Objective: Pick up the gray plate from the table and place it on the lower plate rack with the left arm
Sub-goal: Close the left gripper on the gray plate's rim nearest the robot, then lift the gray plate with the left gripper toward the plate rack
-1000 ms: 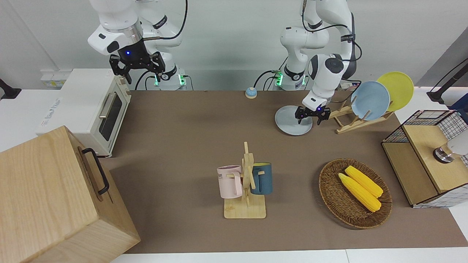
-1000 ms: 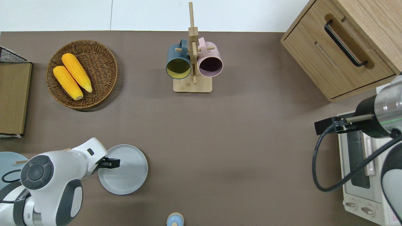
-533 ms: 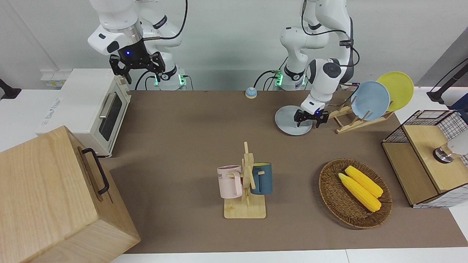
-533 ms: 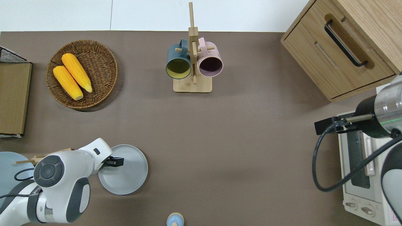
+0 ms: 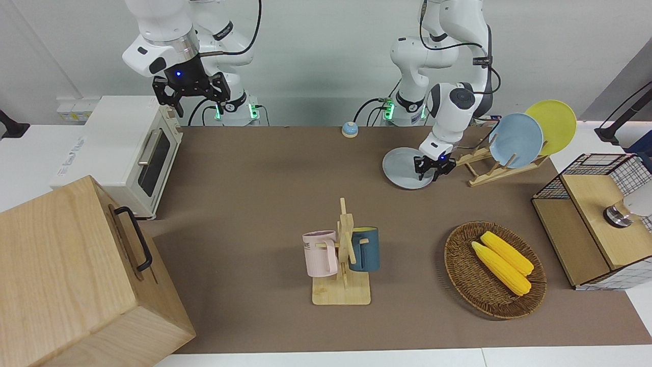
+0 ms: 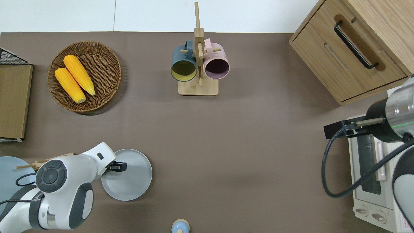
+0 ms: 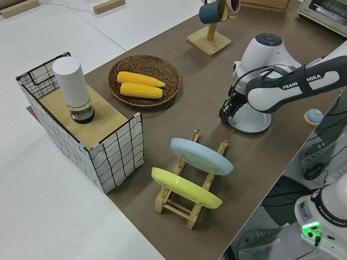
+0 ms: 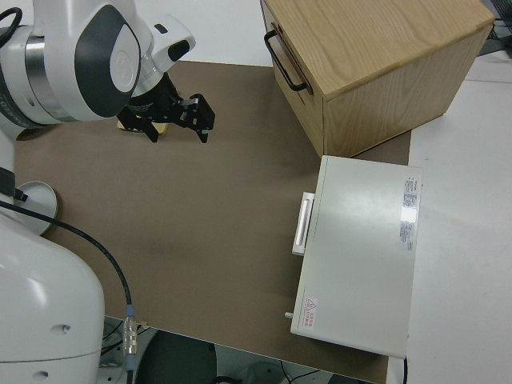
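Note:
The gray plate (image 5: 402,168) lies flat on the brown table (image 5: 254,178) beside the lower plate rack (image 5: 484,173), toward the left arm's end. My left gripper (image 5: 429,172) is low at the plate's rim on the rack side, its fingers drawn in on the rim. In the overhead view the left gripper (image 6: 118,166) sits over the edge of the gray plate (image 6: 132,178). In the left side view the gripper (image 7: 227,111) meets the plate (image 7: 250,122). The rack holds a sky-blue plate (image 5: 515,140) and a yellow plate (image 5: 552,125). My right gripper (image 5: 189,97) is parked, open.
A mug stand (image 5: 344,255) with two mugs stands mid-table. A wicker basket (image 5: 458,275) with corn and a wire crate (image 5: 596,219) lie toward the left arm's end. A small bell (image 5: 349,129), a toaster oven (image 5: 127,153) and a wooden cabinet (image 5: 66,275) are also here.
My left gripper came down to the gray plate's rim and its fingers drew together on it. The plate stays on the table. The right arm has not moved.

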You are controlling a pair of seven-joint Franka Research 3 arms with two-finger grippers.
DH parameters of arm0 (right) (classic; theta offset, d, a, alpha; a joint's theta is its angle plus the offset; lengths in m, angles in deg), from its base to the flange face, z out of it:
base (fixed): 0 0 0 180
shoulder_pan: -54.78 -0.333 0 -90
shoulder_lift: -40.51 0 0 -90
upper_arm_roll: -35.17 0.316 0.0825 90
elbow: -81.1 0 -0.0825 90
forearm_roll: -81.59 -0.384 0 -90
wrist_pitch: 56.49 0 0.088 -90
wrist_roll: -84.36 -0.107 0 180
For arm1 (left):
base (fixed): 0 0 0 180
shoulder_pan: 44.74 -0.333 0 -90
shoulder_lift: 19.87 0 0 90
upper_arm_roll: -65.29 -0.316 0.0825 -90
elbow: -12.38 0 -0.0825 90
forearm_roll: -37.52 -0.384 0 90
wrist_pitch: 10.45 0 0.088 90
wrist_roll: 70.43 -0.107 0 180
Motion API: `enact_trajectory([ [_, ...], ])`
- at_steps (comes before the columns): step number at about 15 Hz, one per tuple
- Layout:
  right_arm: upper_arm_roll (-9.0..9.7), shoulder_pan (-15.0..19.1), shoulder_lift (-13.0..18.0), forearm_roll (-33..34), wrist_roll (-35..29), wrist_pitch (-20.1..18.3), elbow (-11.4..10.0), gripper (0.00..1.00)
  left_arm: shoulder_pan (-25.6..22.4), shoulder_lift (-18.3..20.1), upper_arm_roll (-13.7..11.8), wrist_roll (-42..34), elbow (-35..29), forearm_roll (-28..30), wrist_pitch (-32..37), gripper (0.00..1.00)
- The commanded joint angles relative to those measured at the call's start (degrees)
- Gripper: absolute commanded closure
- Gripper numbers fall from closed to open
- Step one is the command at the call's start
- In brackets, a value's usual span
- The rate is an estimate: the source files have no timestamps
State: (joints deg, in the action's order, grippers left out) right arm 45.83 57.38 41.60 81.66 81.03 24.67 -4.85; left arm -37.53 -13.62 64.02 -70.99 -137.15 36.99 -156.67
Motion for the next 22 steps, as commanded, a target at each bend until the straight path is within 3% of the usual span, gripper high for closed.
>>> enact_trajectory([
  [1,0.33,0.6,0.1,-0.6,0.0,-0.8,0.3,0.011,0.8,0.0,-0.1,1.6,-1.2,0.2,-1.1,1.0],
  [15,0.33,0.6,0.1,-0.6,0.0,-0.8,0.3,0.011,0.0,3.9,-1.3,0.8,0.1,0.8,5.4,1.0],
  [22,0.33,0.6,0.1,-0.6,0.0,-0.8,0.3,0.011,-0.1,6.7,-1.4,1.2,7.8,1.0,18.8,1.0],
])
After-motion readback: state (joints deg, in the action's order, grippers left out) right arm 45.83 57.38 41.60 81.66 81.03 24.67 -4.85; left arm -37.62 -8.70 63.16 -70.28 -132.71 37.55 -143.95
